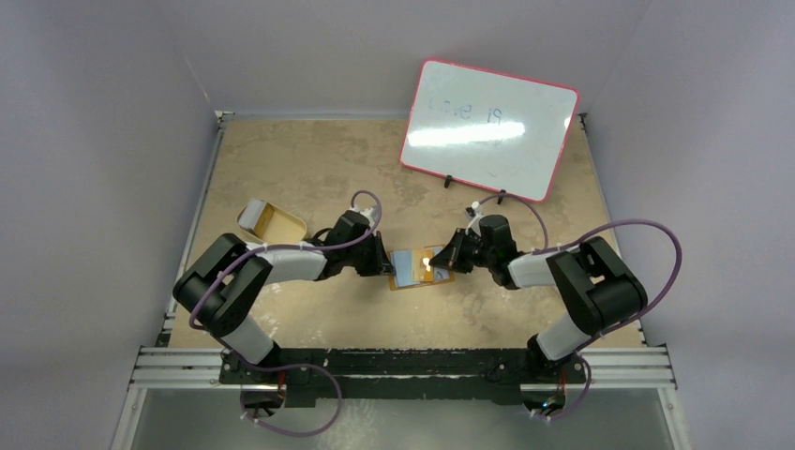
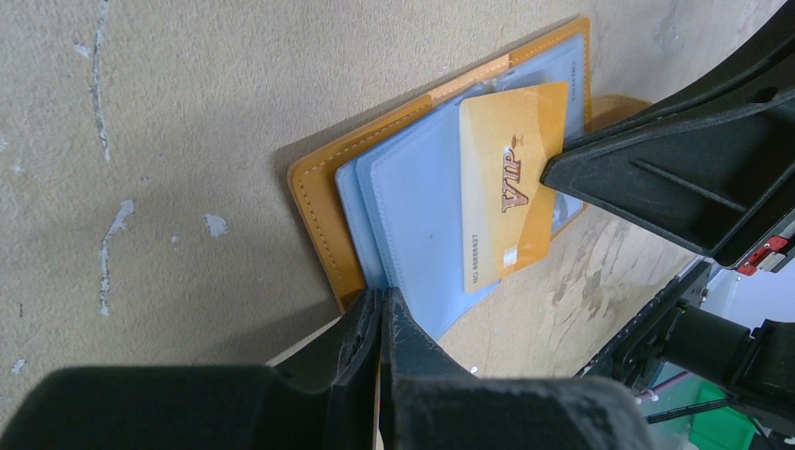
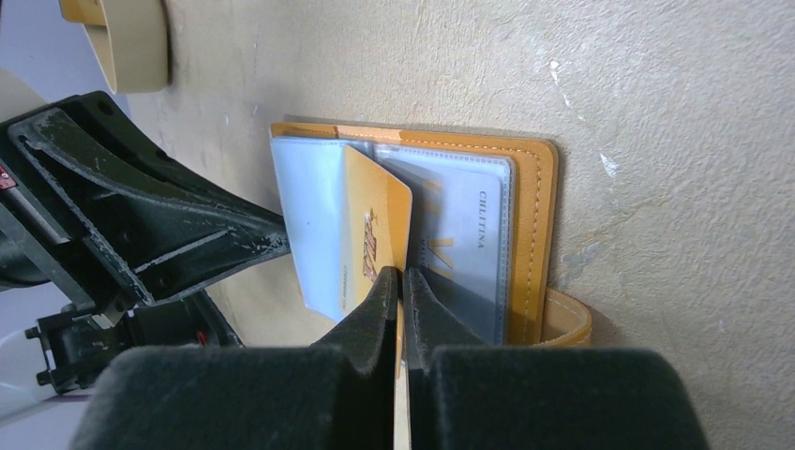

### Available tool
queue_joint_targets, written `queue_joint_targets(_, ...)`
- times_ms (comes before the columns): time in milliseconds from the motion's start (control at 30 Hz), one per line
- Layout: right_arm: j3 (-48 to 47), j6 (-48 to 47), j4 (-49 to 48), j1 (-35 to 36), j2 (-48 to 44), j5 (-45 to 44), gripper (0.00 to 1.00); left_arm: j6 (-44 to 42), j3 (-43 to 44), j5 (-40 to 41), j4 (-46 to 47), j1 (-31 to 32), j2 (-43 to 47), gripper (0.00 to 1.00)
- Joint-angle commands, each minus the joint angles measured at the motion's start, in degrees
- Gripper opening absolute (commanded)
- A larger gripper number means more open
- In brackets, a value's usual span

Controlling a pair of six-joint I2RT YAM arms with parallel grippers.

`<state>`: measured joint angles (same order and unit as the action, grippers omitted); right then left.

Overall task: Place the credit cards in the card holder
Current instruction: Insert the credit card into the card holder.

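Card (image 3: 375, 211) looks light, stiff and slick; an edge suits a pinch. Right gripper (image 3: 401, 281) clamps it, while left gripper (image 2: 382, 305) clamps the holder's (image 2: 314, 202) floppy sleeve (image 2: 422, 225).

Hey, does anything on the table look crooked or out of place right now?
The gold VIP card stands tilted over the open card holder, pinched by the right gripper and not fully seated in a sleeve. Nothing looks spilled or damaged.

Whiteboard (image 1: 487, 129) and tray (image 1: 272, 220) on tan table (image 1: 309, 159)
Pink-framed whiteboard propped at far right; beige tray at left.
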<state>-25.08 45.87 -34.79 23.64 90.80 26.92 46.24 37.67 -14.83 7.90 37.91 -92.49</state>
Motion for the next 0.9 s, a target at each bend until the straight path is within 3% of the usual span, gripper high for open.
queue_joint_targets(0,-2.3,-5.5,8.1,0.5,0.4,1.4,0.0,-2.4,1.7,3.2,-3.5,0.5,-2.6,0.0)
queue_joint_targets(467,-7.4,-12.5,16.5,-0.3,1.5,-0.5,0.0,-3.4,3.4,6.5,-4.8,0.6,-4.9,0.0)
queue_joint_targets(867,-6.9,-2.4,4.8,0.6,4.9,3.3,0.01,-5.0,7.5,5.9,-6.9,0.5,-6.1,0.0)
